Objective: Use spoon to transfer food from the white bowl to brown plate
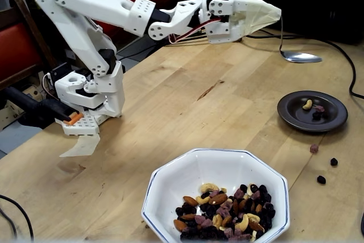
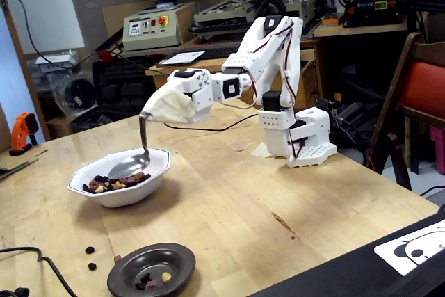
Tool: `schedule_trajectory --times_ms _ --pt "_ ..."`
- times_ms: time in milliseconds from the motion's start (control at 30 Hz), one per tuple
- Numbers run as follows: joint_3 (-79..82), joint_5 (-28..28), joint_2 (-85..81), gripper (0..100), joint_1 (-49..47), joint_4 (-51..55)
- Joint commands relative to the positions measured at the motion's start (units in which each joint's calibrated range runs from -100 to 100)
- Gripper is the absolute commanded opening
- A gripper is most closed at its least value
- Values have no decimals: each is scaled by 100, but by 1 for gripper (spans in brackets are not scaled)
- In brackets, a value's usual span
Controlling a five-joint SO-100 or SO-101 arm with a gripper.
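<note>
My gripper (image 1: 275, 15) (image 2: 150, 110), wrapped in a beige cover, is shut on the handle of the silver spoon (image 1: 301, 57) (image 2: 126, 167). The spoon hangs bowl-down in the air and looks empty. One fixed view shows it up beyond the brown plate (image 1: 312, 111). In the other fixed view it overlaps the white bowl (image 2: 157, 169), so I cannot tell whether it is over bowl or plate. The white bowl (image 1: 170, 189) holds the food (image 1: 224, 213) (image 2: 115, 182), a heap of nuts and dried fruit. On the brown plate (image 2: 174, 258) lie a few pieces.
Three spilled pieces (image 1: 321, 180) (image 2: 90, 250) lie on the wooden table beside the plate. The arm's white base (image 1: 90, 96) (image 2: 300, 138) is clamped at the table edge. A black cable (image 1: 348, 69) runs behind the plate. Chairs stand past the table's edge.
</note>
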Motion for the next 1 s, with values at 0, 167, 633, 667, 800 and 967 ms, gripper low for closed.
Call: schedule_trajectory --times_ms 0,167,633,667,800,967 --pt "-247 -15 -835 2 333 607" --pt "143 -15 -1331 2 836 1121" --pt "1568 -20 -2915 2 1622 1343" --pt "1638 -20 -2923 2 1673 1343" --pt "1851 -88 -2966 3 1851 1279" --pt "1939 -576 -2992 3 2051 1271"
